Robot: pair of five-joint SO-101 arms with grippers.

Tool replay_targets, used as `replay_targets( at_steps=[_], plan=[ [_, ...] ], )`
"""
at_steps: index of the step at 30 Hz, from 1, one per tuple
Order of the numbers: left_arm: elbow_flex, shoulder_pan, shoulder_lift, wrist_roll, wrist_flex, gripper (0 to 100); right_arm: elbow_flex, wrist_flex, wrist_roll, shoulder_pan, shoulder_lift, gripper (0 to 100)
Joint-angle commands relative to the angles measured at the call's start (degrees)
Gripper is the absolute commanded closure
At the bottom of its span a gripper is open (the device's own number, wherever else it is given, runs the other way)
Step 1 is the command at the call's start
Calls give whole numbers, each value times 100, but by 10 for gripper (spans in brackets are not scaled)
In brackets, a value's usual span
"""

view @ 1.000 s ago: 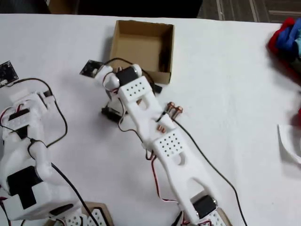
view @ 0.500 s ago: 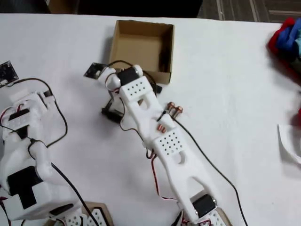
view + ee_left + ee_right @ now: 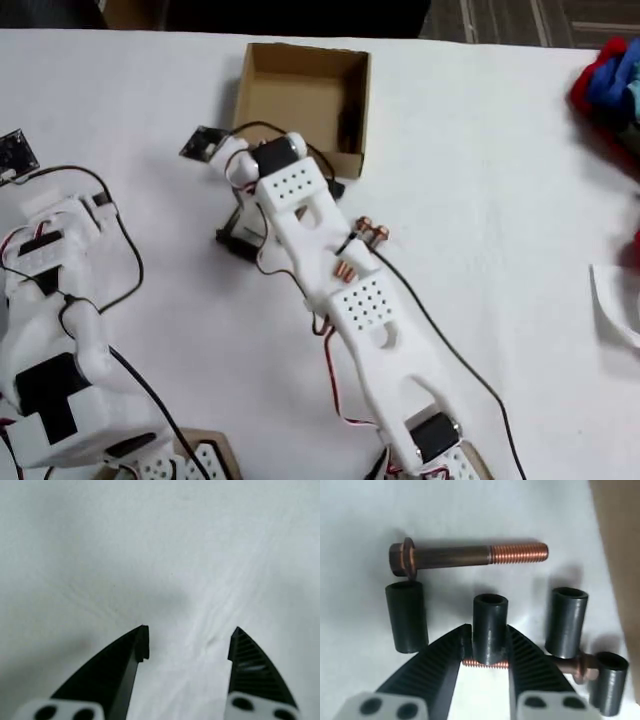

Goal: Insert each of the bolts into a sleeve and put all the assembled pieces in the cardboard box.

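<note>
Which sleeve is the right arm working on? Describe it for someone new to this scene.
Next to the cardboard box, black sleeves sit on the white table beside a long copper bolt. The one meant is the sleeve between the right gripper's fingertips; the other sleeves are untouched.

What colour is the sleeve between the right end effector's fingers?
The sleeve is black; the right wrist view shows it best.

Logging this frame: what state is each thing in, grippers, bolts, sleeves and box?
left gripper: open, over bare table.
right gripper: shut on the middle sleeve.
middle sleeve: clamped, not yet on a bolt.
bolt: lying loose, in no sleeve.
sleeve by the bolt's head: loose, ungripped.
cardboard box: open at the top.
</note>
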Motion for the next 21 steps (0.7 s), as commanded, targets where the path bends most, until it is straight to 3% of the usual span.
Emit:
replay_targets(
  at_steps=[1,4,7,21],
  plan=[
    [-251,53,-35,-44,35,729,-44,92,-18,57,31,898],
    [-251,53,-35,-44,35,729,-44,92,-9,57,154,908],
    [-251,53,-35,-44,35,729,-44,92,-44,40,242,985],
    [-251,53,-35,-44,35,729,-53,4,-53,13,207,963]
  ],
)
